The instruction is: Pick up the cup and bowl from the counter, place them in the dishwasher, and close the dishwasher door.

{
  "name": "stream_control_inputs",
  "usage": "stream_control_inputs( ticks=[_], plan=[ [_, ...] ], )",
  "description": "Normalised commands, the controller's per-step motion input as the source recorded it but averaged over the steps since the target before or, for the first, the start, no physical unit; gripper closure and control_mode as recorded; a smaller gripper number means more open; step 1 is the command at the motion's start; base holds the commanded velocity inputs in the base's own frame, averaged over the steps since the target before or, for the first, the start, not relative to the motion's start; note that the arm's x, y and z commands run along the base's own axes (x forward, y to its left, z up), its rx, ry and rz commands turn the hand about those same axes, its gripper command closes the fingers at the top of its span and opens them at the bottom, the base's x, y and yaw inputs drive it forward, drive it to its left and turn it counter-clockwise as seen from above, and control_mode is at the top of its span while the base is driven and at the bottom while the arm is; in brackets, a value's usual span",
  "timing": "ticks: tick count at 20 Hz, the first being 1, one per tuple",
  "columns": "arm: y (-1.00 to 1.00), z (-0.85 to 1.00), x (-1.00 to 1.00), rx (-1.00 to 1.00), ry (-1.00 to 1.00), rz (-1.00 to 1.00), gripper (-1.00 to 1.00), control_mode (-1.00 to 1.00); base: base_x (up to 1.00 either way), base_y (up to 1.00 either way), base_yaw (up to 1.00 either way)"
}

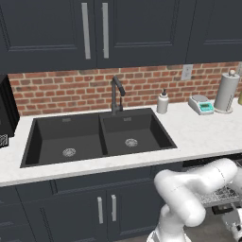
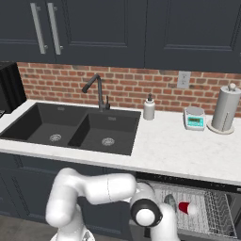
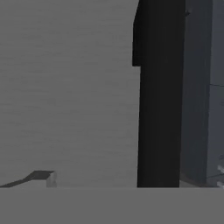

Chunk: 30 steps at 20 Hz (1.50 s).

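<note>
The red cup [image 2: 188, 208] lies on its side in the dishwasher's pulled-out grey wire rack [image 2: 212, 214], under the white counter [image 2: 179, 150]. Just left of it, the dark grey bowl [image 2: 170, 203] stands tilted in the rack, partly hidden by my arm's wrist [image 2: 146, 215]. The rack [image 1: 222, 194] also shows at the right edge of the left base view, behind my forearm [image 1: 208, 177]. My arm reaches low in front of the dishwasher. In the hand view the dishwasher door's flat grey face fills most of the picture, with a black strip along its edge.
A black double sink [image 1: 99, 137] with its faucet [image 1: 116, 94] is set into the counter. A soap dispenser [image 2: 149, 108], a small scale [image 2: 194, 117] and a paper towel roll [image 2: 225, 109] stand by the brick wall. Dark cabinets with silver handles [image 1: 106, 208] sit below.
</note>
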Motion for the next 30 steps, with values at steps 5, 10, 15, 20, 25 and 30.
stream_control_inputs(
  ticks=[5, 10, 15, 20, 25, 30],
  plan=[
    [0.00, 0.48, 1.00, 0.00, 0.08, -0.02, -1.00, -1.00, 0.00, 0.00, 0.00],
    [0.00, 0.36, 1.00, 0.00, 0.10, -0.02, -1.00, -1.00, 0.00, 0.00, 0.00],
    [0.00, 0.26, 1.00, 0.00, 0.11, -0.02, -1.00, -1.00, 0.00, 0.00, 0.00],
    [0.00, 0.14, 1.00, 0.00, 0.09, -0.02, -1.00, -1.00, 0.00, 0.00, 0.00],
    [0.00, 0.01, 1.00, 0.00, 0.08, 0.00, -1.00, -1.00, 0.00, 0.00, 0.00],
    [0.00, 0.00, 1.00, 0.00, 0.06, 0.00, -1.00, -1.00, 0.00, 0.00, 0.00]
  ],
)
